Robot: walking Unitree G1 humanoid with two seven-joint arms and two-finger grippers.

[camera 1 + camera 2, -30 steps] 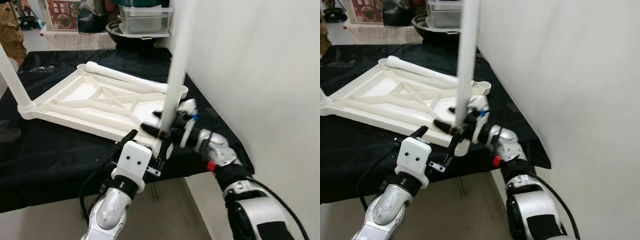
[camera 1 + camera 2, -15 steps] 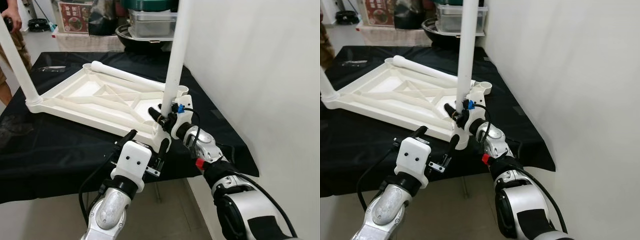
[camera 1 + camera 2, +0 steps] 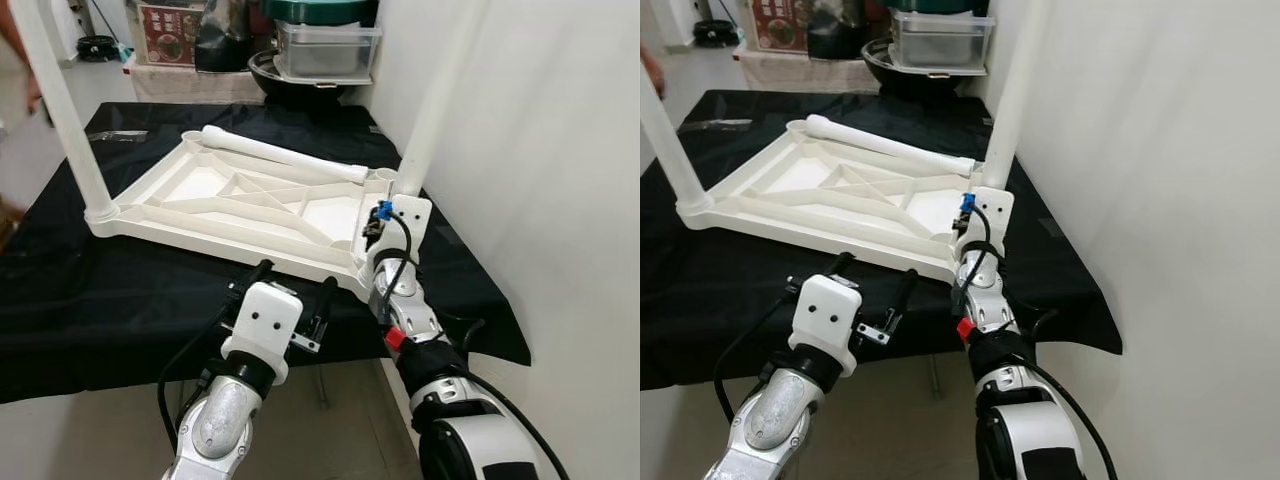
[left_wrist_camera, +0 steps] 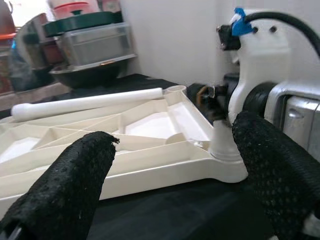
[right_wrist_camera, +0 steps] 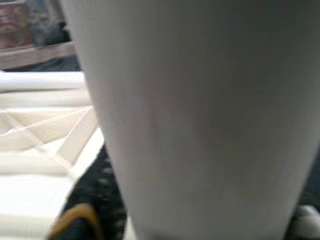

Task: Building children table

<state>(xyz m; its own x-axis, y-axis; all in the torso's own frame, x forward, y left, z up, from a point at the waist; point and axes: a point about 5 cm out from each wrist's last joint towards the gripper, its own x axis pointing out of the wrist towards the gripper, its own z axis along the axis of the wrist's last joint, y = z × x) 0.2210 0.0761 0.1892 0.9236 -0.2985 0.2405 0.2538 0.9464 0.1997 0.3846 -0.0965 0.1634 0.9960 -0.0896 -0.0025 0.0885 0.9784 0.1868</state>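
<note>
Blurred, unreadable print and a picture of a bowl of food mark the red box (image 3: 167, 32).

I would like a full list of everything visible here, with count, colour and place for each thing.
Tabletop: 1, white, upside down on the black cloth, ribs facing up.
Standing legs: 2, white; one at the tabletop's left corner, one at its right corner by the wall.
Loose leg: 1, white, lying along the tabletop's far edge.
Cloth: 1, black, covering the work surface.
Container: 1, clear, with dark green lid, behind the cloth.
Bowl: 1, dark, under the container.
Wall: white, on the right.
Left gripper: black fingers, open, at the tabletop's near edge.
Right gripper: at the base of the right standing leg.
</note>
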